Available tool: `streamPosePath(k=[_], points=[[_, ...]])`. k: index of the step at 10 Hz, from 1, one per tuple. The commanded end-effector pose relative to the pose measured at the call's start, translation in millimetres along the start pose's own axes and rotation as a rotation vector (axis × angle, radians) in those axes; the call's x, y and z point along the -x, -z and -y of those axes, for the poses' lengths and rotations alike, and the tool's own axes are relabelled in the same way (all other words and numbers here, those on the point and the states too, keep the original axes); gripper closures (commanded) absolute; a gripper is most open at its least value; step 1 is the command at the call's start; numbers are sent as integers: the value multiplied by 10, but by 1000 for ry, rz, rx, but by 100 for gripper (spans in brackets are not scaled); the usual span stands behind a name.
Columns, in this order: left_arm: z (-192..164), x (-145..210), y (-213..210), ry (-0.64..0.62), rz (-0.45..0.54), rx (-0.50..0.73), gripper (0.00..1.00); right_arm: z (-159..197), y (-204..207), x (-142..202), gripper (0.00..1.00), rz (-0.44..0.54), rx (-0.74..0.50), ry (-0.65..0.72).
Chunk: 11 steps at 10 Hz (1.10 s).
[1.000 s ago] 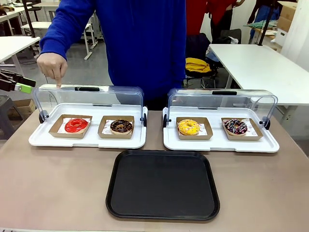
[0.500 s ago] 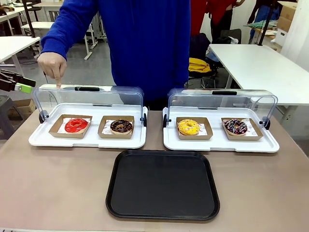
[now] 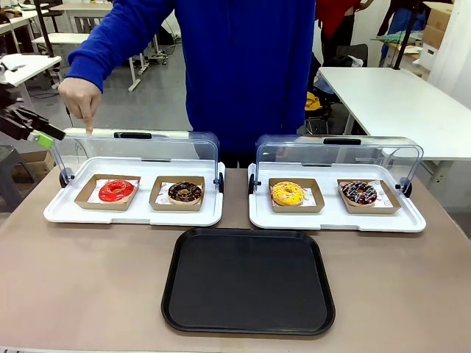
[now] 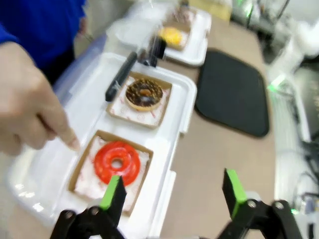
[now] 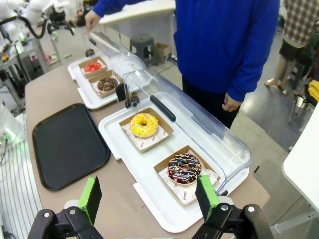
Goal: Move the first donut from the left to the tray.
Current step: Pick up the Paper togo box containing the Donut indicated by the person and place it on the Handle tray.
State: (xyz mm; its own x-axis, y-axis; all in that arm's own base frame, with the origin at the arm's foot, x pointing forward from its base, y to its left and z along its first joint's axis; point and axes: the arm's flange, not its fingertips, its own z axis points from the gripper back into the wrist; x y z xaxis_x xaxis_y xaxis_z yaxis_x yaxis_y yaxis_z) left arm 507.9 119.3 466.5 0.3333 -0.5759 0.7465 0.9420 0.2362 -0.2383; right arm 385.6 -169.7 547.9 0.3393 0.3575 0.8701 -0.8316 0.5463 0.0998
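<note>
The first donut from the left (image 3: 116, 190) is a glossy red ring in a brown cardboard box on the left white tray (image 3: 59, 213). In the left wrist view the red donut (image 4: 117, 162) lies just beyond my left gripper (image 4: 173, 191), whose green-padded jaws stand open and empty. In the front view that left gripper (image 3: 38, 134) hovers at the far left, beside the raised clear lid (image 3: 136, 151). The black tray (image 3: 249, 279) lies flat at the table's front middle. My right gripper (image 5: 148, 199) is open off to the side of the right white tray (image 5: 149, 196), holding nothing.
A person in a blue top stands across the table, one hand (image 3: 82, 99) pointing a finger down at the left lid's edge. A chocolate donut (image 3: 185, 193) sits beside the red one. A yellow donut (image 3: 287, 193) and a sprinkled donut (image 3: 359, 193) fill the right tray.
My left gripper has shifted slightly right and down toward the left lid. The person's body has leaned to the right; the pointing hand stays put.
</note>
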Motion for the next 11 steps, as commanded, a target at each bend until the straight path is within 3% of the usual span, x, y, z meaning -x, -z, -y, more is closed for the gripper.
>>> streamPosePath(k=[1, 3, 4, 6, 8, 11], points=[[-112, -122, 7, 55, -172, 86, 0, 39, 14, -32, 0, 32, 0, -25], [-74, -138, 289, 145, -356, 128, 0, 39, 14, -32, 0, 32, 0, -25], [-63, -122, 403, 188, -395, 141, 0, 39, 14, -32, 0, 32, 0, -25], [1, -45, 630, 257, -422, 98, 0, 39, 14, -32, 0, 32, 0, -25], [93, 71, 859, 340, -455, -23, 0, 39, 14, -32, 0, 32, 0, -25], [72, 211, 1098, 385, -526, -109, 0, 39, 14, -32, 0, 32, 0, -25]])
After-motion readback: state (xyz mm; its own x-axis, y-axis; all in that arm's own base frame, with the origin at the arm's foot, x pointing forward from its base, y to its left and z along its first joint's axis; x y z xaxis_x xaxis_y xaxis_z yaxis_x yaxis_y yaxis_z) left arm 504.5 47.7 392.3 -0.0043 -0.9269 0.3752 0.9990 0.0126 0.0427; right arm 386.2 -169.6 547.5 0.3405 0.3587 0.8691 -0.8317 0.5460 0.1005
